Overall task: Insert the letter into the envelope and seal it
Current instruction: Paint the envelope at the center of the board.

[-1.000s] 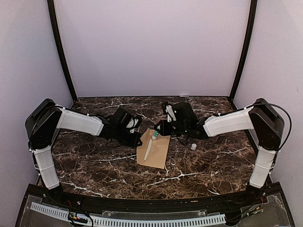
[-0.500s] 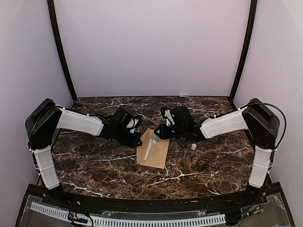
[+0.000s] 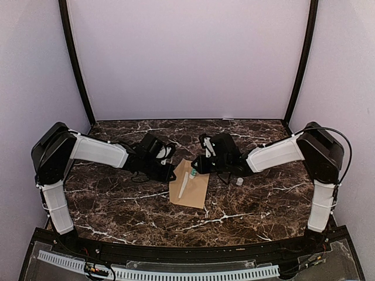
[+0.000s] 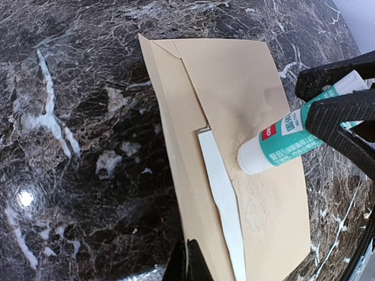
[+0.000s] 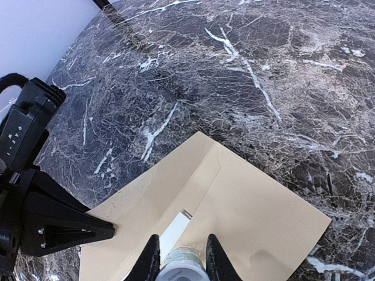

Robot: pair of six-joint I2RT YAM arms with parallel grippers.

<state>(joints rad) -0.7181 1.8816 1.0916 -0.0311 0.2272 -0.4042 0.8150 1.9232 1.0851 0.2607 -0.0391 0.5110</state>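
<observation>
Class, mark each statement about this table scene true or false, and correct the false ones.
1. The right claw holds a glue stick. True.
2. The glue stick's tip hangs clear above the envelope. False: the tip touches the envelope's paper.
3. The envelope lies flat on the marble table. True.
4. The left claw grips a small white cap. False: the small white cap lies on the table to the right of the envelope, and neither claw holds it.
5. The left claw's tip rests at the envelope's edge. True.
</observation>
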